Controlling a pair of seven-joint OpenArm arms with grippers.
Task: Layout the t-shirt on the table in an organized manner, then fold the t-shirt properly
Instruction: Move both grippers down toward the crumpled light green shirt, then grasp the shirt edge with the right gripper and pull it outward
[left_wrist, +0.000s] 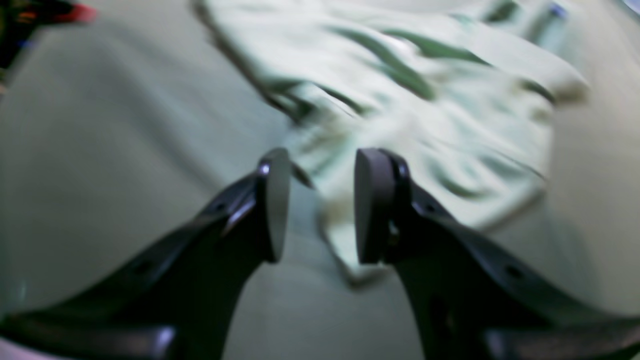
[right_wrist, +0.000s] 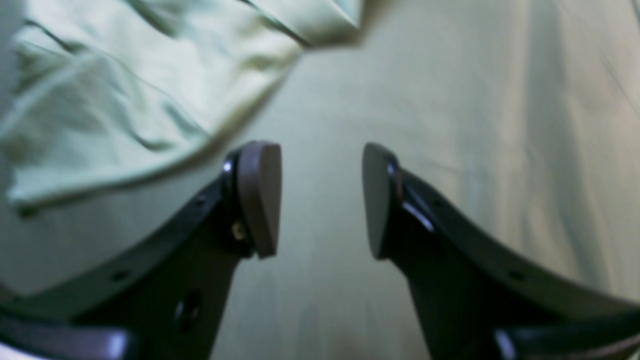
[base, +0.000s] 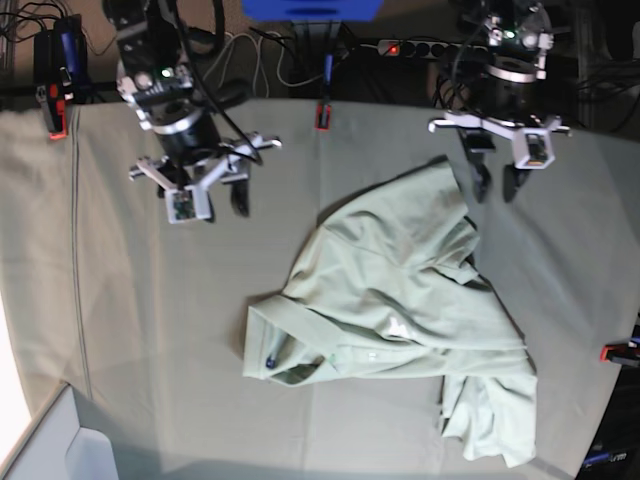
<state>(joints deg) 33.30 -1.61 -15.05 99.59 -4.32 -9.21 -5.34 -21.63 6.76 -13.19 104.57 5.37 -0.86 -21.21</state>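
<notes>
Only the base view shows the t-shirt's (base: 400, 300) collar clearly; wrist views blur.

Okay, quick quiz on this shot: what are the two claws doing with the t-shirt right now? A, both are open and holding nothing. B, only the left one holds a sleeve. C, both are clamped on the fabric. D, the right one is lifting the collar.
A: the left claw and the right claw both show parted pads with nothing between them, and the t-shirt lies crumpled on the table.

Blurred, dim wrist views; sharper base
</notes>
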